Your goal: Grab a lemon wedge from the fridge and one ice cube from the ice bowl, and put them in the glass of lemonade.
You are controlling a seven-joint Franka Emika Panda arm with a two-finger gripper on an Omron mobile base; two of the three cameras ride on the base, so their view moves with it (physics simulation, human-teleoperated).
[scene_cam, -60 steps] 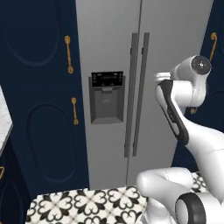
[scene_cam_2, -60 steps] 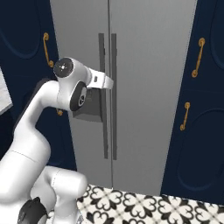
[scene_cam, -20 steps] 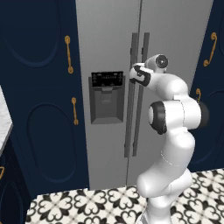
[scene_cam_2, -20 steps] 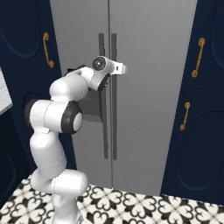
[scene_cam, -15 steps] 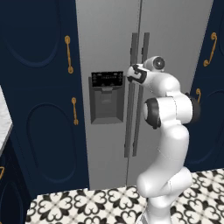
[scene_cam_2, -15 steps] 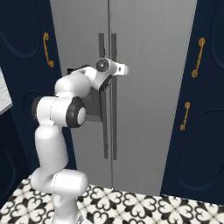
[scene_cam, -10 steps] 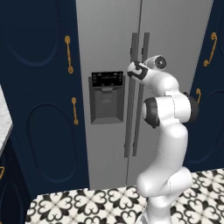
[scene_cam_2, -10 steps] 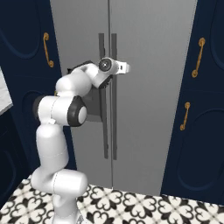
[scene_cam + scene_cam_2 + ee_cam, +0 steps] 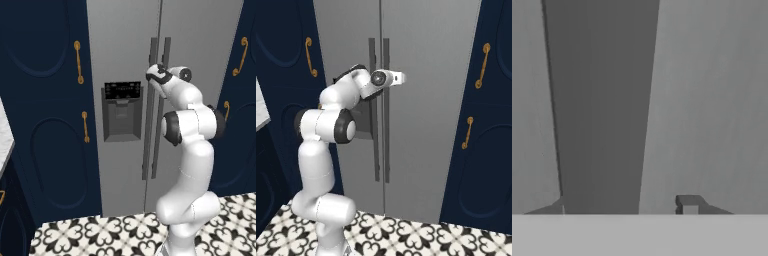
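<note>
Big grey fridge [image 9: 125,60] straight ahead, both doors shut, with a black panel [image 9: 121,110] in the left door. Two long dark handles [image 9: 159,105] side by side down the middle, where the doors meet. White arm [image 9: 192,150] up from the floor, bent at the elbow, reaching to the top part of the handles. Hand [image 9: 151,73] right at the right door's handle, seen from the left base view; from the right base view, hand [image 9: 367,80] partly hidden behind the arm's own wrist. In the hand view, dark handle [image 9: 602,105] very close and wide, running up between the two finger tips [image 9: 688,204], one tip on each side of it. Fingers around the handle but not yet tight on it, so can't tell if gripping or loose. Dark blue cabinets [image 9: 45,125] with gold handles [image 9: 78,62] on both sides of the fridge. Black and white patterned floor [image 9: 100,232] below.
</note>
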